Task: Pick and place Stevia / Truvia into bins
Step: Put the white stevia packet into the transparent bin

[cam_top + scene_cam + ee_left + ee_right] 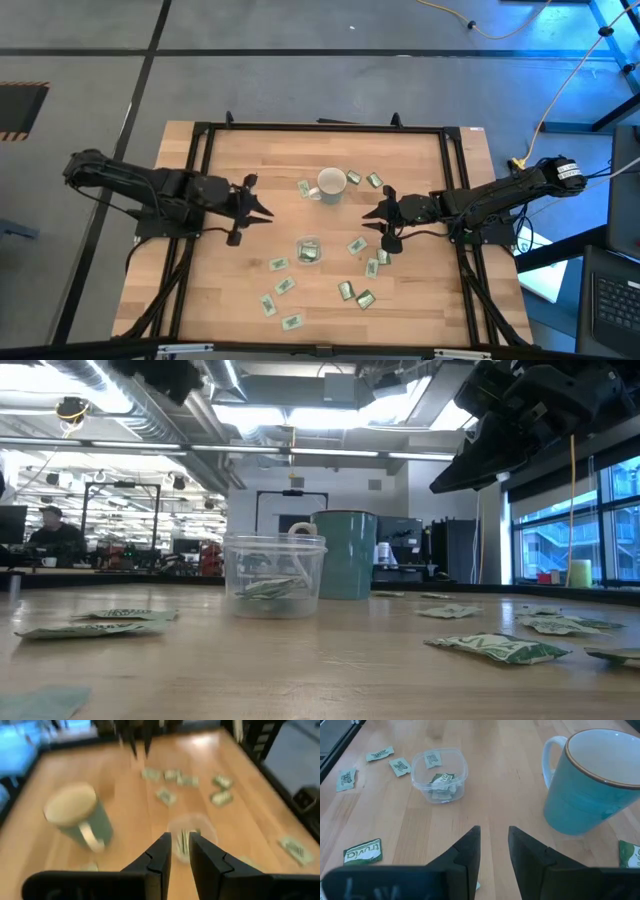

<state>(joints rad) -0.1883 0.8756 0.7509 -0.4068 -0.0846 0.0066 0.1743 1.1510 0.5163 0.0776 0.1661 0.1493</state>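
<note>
The clear cup (pixel 309 250) (pixel 273 575) (pixel 439 775) stands upright on the wooden table, near the middle, with a few sachets (pixel 442 782) inside. More green-and-white sachets (pixel 283 287) (pixel 495 647) (pixel 363 851) lie flat around it, toward the near and right sides. My left gripper (pixel 268 213) (pixel 179 840) hovers left of the cup and mug, fingers a narrow gap apart, empty. My right gripper (pixel 368 215) (pixel 494 830) hovers to their right, also narrowly open and empty. The cup (pixel 192 832) shows blurred beyond the left fingers.
A teal mug (pixel 331 185) (pixel 345 555) (pixel 592 780) with a white handle stands just beyond the cup, between the two grippers. A black frame (pixel 200 130) borders the table. Several sachets lie on the table's left half. A person (pixel 45 525) sits far off in the room.
</note>
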